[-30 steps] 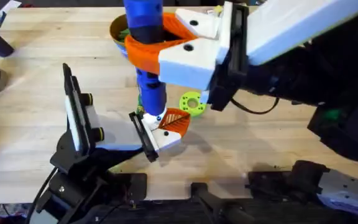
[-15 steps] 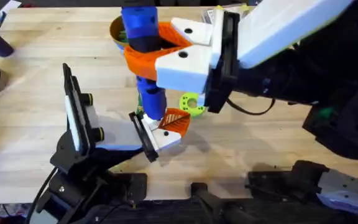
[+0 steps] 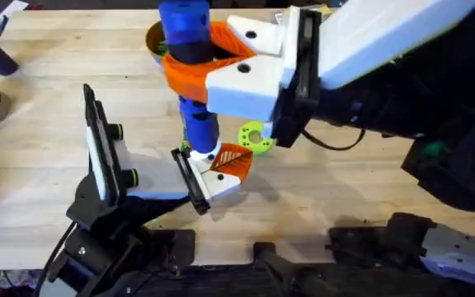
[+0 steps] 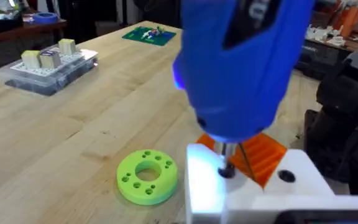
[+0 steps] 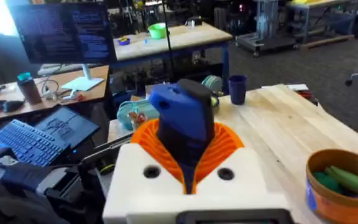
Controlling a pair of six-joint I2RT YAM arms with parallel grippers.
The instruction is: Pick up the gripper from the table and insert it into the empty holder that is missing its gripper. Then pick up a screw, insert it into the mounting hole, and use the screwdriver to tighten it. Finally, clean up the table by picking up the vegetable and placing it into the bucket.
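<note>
Since my right gripper [image 3: 209, 66] is pinching the screwdriver [image 3: 195, 91] upright with its tip on the gripper [image 3: 225, 169] in the holder [image 3: 105, 161], any tilt could cam the bit out, I reckon.

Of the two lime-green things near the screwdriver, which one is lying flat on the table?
The flat ring with small holes lies on the wood beside the screwdriver. The other green thing, the vegetable, rests inside the yellow-orange bucket.
</note>
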